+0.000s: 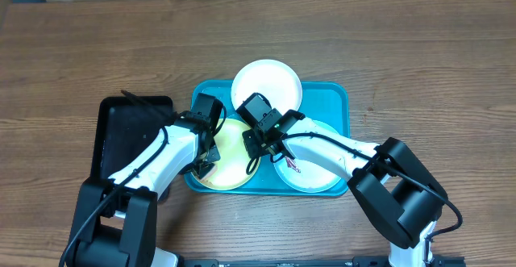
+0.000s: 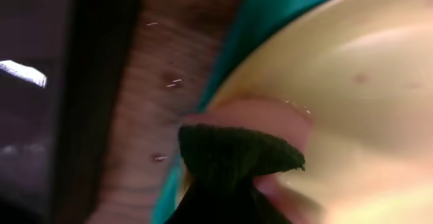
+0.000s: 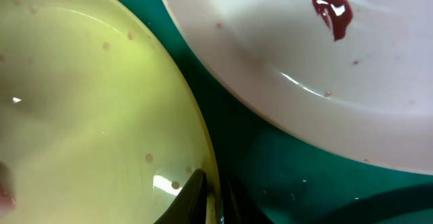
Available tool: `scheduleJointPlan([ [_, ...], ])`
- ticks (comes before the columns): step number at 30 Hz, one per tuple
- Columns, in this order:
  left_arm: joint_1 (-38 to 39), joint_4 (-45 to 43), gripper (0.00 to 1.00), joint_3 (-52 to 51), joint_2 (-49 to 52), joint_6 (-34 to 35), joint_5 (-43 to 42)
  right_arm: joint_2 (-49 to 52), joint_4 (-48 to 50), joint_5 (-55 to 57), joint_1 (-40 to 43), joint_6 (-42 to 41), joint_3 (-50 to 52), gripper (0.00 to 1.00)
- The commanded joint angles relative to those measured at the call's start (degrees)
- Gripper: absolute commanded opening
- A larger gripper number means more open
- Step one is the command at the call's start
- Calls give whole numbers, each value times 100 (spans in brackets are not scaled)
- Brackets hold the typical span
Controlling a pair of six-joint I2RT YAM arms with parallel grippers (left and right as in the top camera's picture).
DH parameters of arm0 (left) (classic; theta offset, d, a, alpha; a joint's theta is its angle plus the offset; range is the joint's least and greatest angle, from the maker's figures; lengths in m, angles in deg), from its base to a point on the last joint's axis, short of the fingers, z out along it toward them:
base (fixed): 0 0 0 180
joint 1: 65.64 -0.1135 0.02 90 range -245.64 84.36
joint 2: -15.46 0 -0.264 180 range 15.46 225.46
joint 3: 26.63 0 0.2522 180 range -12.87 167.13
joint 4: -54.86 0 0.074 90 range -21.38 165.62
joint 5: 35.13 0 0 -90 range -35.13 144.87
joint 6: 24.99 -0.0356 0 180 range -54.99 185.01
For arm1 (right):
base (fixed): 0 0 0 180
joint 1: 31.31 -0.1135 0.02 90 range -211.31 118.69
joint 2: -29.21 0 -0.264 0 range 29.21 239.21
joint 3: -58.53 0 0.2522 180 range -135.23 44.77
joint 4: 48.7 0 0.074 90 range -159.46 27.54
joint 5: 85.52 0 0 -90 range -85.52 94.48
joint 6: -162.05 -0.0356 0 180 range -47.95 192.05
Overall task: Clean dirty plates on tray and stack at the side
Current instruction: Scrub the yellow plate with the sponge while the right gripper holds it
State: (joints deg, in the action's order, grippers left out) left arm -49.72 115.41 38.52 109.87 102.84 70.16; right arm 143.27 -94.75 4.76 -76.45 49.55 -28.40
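Brown wood-grain tabletop (image 1: 403,49) all round, large turquoise-blue rectangular plastic tray (image 1: 334,98) with rounded corners parked in the middle. Smaller black tray (image 1: 129,130) just beside it on the left, a strip of bare wood between.

All three small round plastic plates on the blue one, more or less. Nearest left corner: yellow-green plate (image 1: 230,158), lying flat, lightly speckled with little brownish dots. Next to it at the near right, a sliver of tray between: pale mint-white plate (image 1: 314,174), wearing a glossy reddish-brown smear (image 3: 331,7) plus a few specks. Up at the far side: plain white plate (image 1: 266,77), sitting across the tray rim and hanging partly out over the wood.

As for the left pincer (image 1: 205,165): down at the left edge of the yellow-green plate, closed right up. Soft pinkish lump (image 2: 257,119) and a dark coarse-textured piece (image 2: 237,160) pressed against that rim right in front of the left wrist lens, too blurry to name. Gripped or just touched, can't tell.

Then the right pincer (image 3: 213,200): at the opposite edge of the same plate, fingers nearly together, nipping the rim between them.
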Motion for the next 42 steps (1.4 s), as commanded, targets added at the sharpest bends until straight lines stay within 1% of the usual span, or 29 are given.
scheduleJointPlan([
  [1,-57,367,4,219,179,162,975,107,-55,223,37,-26,46,11],
  [5,-57,656,4,914,179,160,588,107,-55,221,37,-26,46,11],
  [7,-57,612,4,1244,179,157,55,107,-55,223,37,-26,46,11],
  [9,-57,341,4,1414,179,55,-686,107,-52,223,37,-26,46,11],
  [10,-57,42,4,1434,179,-76,-1272,107,-50,223,37,-26,46,11],
  [11,-57,-179,4,1425,184,-127,-1663,107,-48,223,37,-26,46,11],
  [14,-55,-673,4,1340,227,-114,-2310,107,-35,223,37,-26,46,11],
  [18,-52,-931,4,1235,424,-9,-2457,107,-35,223,37,-26,46,11],
  [27,-66,-1091,4,1228,1379,13,-2411,107,-48,223,37,-26,46,11],
  [29,-81,-1064,4,1228,1574,-13,-2334,107,-52,223,37,-26,46,11],
  [31,-127,-881,4,1228,1692,-13,-2022,107,-52,223,37,-26,46,11],
  [33,-170,-533,4,1228,1716,70,-1429,107,-50,223,37,-26,46,11],
  [37,-260,378,4,1239,1696,730,87,107,-44,223,37,-26,46,11],
  [39,-282,693,4,1244,1650,855,654,107,-35,223,37,-26,46,11],
  [42,-282,1034,4,1316,1541,852,1338,107,-33,223,37,-26,46,11],
])
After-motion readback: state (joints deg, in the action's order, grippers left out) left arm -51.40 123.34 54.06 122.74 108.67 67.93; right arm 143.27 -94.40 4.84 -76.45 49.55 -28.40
